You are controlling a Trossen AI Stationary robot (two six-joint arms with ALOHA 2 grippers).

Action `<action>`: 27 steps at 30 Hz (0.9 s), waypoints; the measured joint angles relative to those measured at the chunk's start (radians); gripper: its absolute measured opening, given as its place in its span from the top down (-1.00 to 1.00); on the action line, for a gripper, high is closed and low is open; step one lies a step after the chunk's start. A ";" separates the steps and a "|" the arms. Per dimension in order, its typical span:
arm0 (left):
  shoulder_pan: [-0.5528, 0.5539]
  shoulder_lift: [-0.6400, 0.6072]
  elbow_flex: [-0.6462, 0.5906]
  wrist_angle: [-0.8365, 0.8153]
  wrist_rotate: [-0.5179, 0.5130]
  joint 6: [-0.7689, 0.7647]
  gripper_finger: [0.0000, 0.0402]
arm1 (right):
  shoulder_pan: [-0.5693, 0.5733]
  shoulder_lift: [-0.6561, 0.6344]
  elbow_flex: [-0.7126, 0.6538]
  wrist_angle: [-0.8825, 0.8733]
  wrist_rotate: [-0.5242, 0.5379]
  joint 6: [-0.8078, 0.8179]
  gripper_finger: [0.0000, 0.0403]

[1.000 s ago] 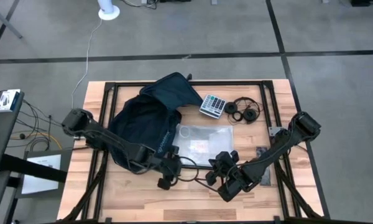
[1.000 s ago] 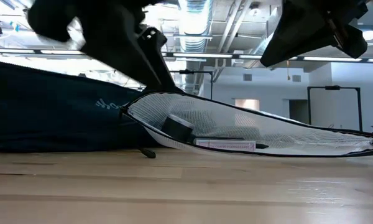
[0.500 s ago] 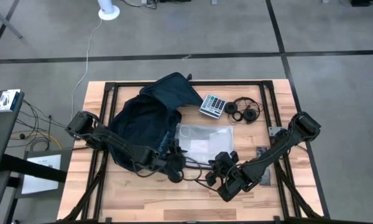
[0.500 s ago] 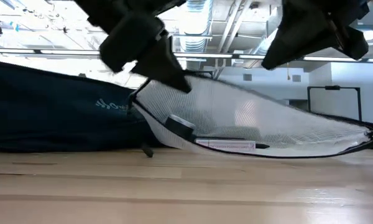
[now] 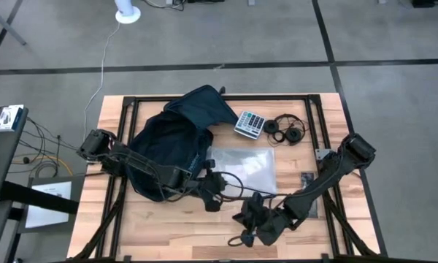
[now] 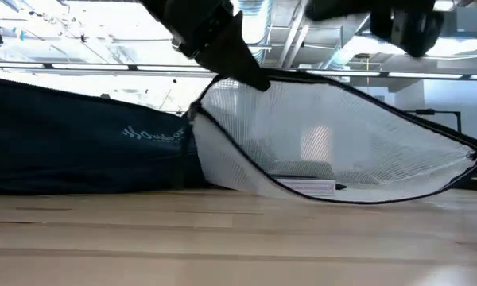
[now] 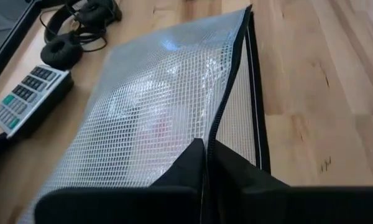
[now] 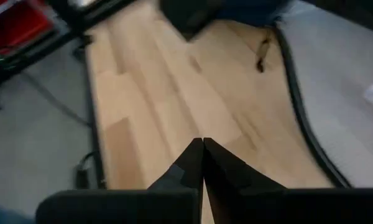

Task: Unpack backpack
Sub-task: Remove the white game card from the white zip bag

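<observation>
Grey floor (image 5: pixel 204 44) all around, crossed by dark lines, with a white round base (image 5: pixel 128 13) at 11 o'clock of the frame. Beyond the low view, an open room with ceiling ducts (image 6: pixel 250 24) and white walls. Light wooden table (image 5: pixel 168 234) in the middle, planked, ringed by a black frame (image 5: pixel 226 97).

On the table's 10 o'clock part, the backpack (image 5: pixel 171 139): dark navy, slumped flat, long axis running from 7 o'clock to 1 o'clock, rounded tip toward 1 o'clock. White lettering on its side in the low view (image 6: pixel 153 136).

Just beside it at 3 o'clock, touching it, a clear mesh pouch (image 5: pixel 241 166) with a black zipper edge, one corner lifted off the wood. At 12 o'clock of the pouch, a calculator (image 5: pixel 250 124); beside that at 3 o'clock, black headphones (image 5: pixel 286 130).

Left gripper (image 5: pixel 213 197) at the pouch's 7 o'clock corner, clenched on the pouch's zipper edge, fingers (image 7: pixel 193 165) pinched together around it. Right gripper (image 5: pixel 242 228) at 6 o'clock of the pouch, above bare wood, fingers (image 8: pixel 202 158) pressed together, grasping nothing.
</observation>
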 joint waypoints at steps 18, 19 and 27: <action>-0.018 0.000 0.111 -0.229 -0.001 -0.035 1.00 | -0.028 0.149 -0.001 -0.441 0.333 0.674 1.00; -0.018 0.000 0.111 -0.229 0.003 -0.041 1.00 | -0.031 0.150 -0.001 -0.467 0.340 0.677 1.00; -0.018 0.000 0.112 -0.218 0.090 -0.076 1.00 | -0.119 0.151 -0.010 -0.443 0.483 0.519 1.00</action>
